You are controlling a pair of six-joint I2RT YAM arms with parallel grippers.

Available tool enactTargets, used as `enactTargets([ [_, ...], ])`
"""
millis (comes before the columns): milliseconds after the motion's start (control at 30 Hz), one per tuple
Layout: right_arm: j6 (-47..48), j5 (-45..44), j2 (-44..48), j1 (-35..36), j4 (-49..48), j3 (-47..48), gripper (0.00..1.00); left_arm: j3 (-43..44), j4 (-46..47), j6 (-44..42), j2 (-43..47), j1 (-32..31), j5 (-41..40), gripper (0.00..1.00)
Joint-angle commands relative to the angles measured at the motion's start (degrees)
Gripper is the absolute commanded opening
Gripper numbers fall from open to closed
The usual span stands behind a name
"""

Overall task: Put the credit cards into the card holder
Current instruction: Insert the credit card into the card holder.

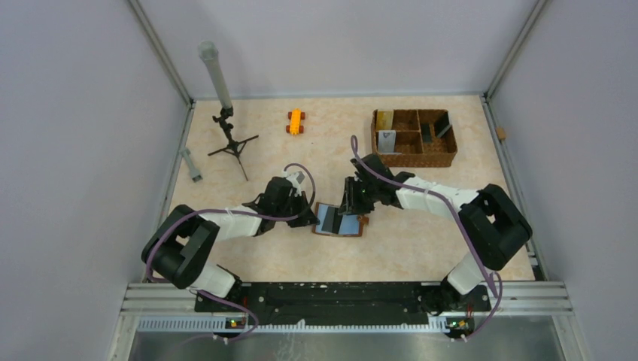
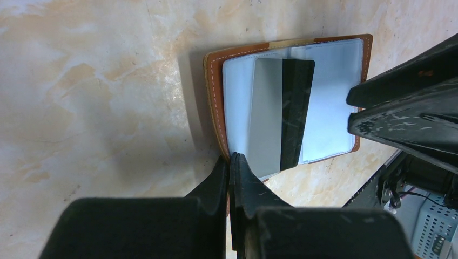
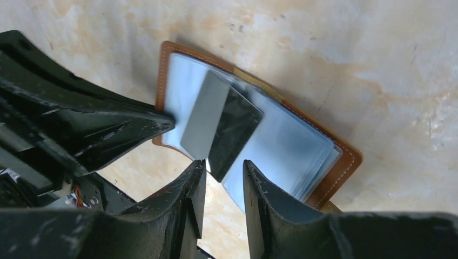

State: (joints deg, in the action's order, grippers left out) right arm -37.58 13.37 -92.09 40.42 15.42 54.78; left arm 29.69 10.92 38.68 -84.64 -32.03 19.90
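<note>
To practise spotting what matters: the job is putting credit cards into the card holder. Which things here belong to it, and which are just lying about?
Belong: open card holder, silver-and-black card on it, more cards in the basket.
Lying about: small tripod, orange toy, grey stick.

The card holder (image 2: pixel 213 97) lies open and flat on the surface, brown leather rim, pale blue pockets up. One credit card (image 2: pixel 270 118), silver-grey with a black band, rests tilted on the pockets.
</note>
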Motion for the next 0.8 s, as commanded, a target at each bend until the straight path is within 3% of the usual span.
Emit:
enactTargets([
  [0, -5.44, -2.33, -0.47, 0.49, -2.47, -2.13, 0.33, -1.22, 0.33, -0.21, -0.25, -0.33, -0.87, 0.0],
  [167, -6.72, -1.05, -3.84, 1.25, -4.99, -2.76, 0.32, -1.41, 0.72, -0.84, -0.43, -0.37, -0.28, 0.02],
  [467, -7.46, -0.95, -7.13, 2.37, -8.96, -1.87, 0.31, -0.5, 0.86, -4.3, -0.39, -0.33, 1.2, 0.25],
  [767, -5.66, -1.15, -10.03, 3.23, -8.44, 1.17, 0.26, 0.46, 2.1, -5.9, -1.47, -0.32, 3.16, 0.32],
])
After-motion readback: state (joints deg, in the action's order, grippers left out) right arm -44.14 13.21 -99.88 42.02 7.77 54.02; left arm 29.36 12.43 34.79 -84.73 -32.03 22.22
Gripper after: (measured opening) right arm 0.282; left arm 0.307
